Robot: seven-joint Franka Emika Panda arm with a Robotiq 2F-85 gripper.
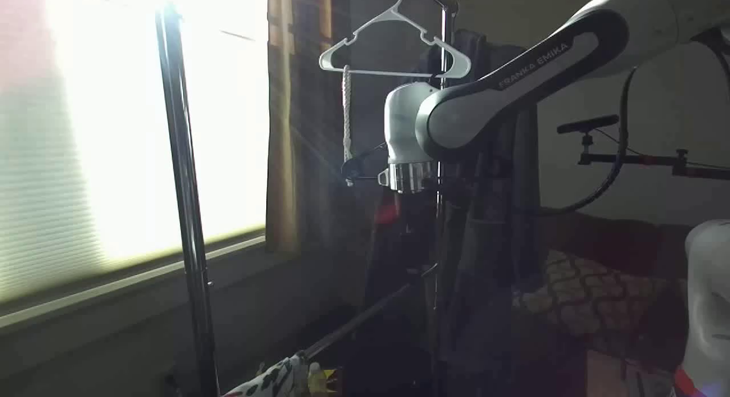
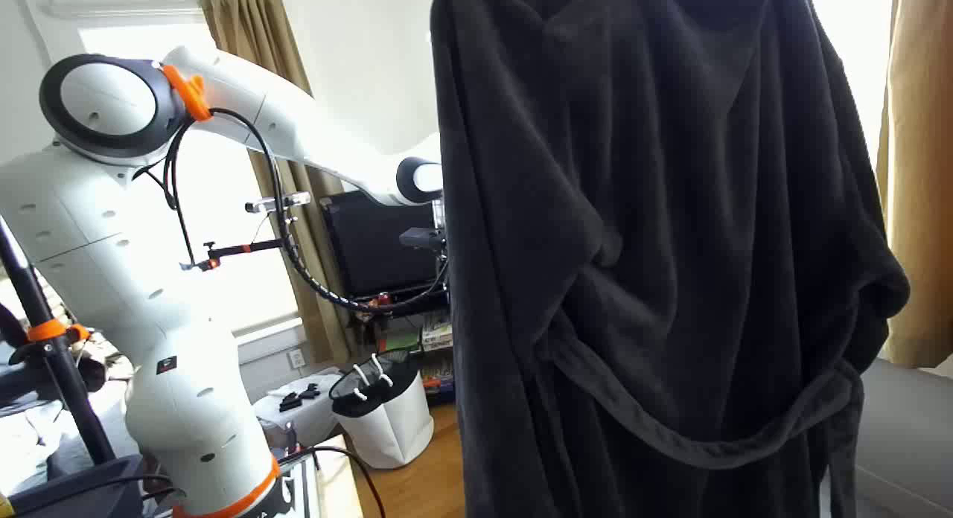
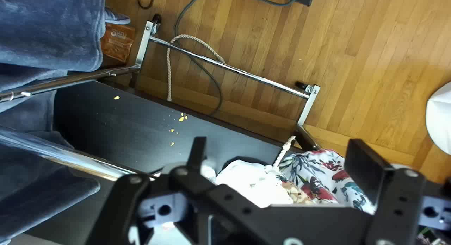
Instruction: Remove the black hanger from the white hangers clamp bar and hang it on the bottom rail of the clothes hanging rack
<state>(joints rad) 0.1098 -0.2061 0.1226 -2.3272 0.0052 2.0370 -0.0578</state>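
Note:
A white hanger [image 1: 393, 73] hangs from the top of the rack in an exterior view, with a rope on its bar. A thin black hanger [image 1: 365, 178] seems to hang below it; the arm's wrist hides most of it. The black hanger is not visible in the wrist view. The bottom rail [image 1: 365, 315] slants below; it also shows in the wrist view [image 3: 70, 155]. My gripper [image 3: 278, 148] is open, with nothing between its fingers, pointing down above the rail and cloths. In an exterior view the gripper is dark below the wrist; in the remaining exterior view the robe hides it.
A dark robe [image 2: 670, 242] hangs on the rack beside the arm. Floral cloth [image 1: 279, 377] lies over the near part of the bottom rail. Chrome posts [image 1: 185, 203] frame the rack by the window. A dark surface [image 3: 148, 129] with crumbs lies below.

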